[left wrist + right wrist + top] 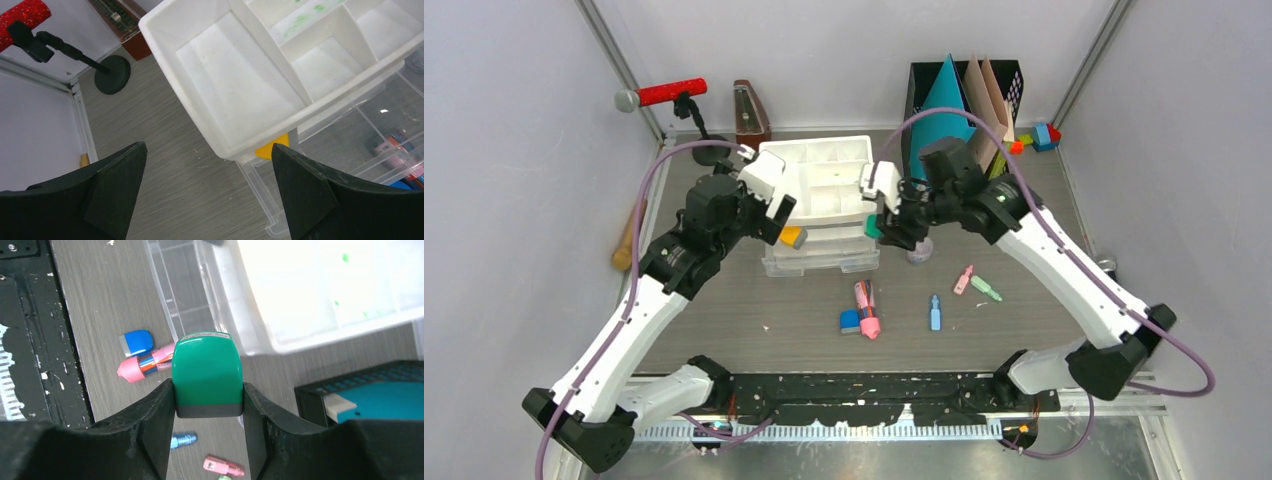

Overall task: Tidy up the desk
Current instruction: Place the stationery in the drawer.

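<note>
Tabletop (724,322) of grey wood grain carries clear drawers (819,256) with a white tray (235,95) on top. Left fingers (120,175) stand spread wide above the tray's corner; right fingers (157,415) pinch a green block (206,371) (dark band at its base) beside the tray.

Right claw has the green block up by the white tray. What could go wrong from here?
1. The right claw pinches the green block only near its dark base, so it may tilt or slip on the way over.
2. The white tray simply sits atop the clear drawer unit; a bump from the block could shift it.
3. The open left claw hangs close at the tray's other side, so the arms may crowd each other.
</note>
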Controlling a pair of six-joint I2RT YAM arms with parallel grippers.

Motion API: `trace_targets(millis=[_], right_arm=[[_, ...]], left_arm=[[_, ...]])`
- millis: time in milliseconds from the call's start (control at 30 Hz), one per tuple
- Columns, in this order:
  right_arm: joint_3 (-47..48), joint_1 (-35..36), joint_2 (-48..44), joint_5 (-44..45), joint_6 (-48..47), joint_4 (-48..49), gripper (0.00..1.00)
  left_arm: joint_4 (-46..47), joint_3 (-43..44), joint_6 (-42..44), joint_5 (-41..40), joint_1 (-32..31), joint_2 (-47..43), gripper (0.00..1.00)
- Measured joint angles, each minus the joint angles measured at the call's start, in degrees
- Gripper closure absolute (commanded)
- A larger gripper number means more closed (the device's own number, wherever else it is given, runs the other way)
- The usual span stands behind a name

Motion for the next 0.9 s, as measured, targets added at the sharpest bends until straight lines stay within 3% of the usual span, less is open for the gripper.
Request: trace_targets(millis=[333, 533, 900], right_arm=[[9.94, 6.43, 14.47, 2.75, 2.21, 0.52, 0.68], [11.91, 7.54, 19.56, 4.48, 3.04, 0.55, 0.58], [12.15, 8.85, 22.27, 6.36, 3.96, 0.28, 0.23]], left_arm=[[-0.35, 0.0, -0.87, -2.29, 1.42, -2.78, 0.0], [-0.76, 0.0, -0.85, -2.29, 1.44, -3.41, 0.0], [-1.27, -0.76, -0.83, -1.88, 1.44, -3.76, 0.0]])
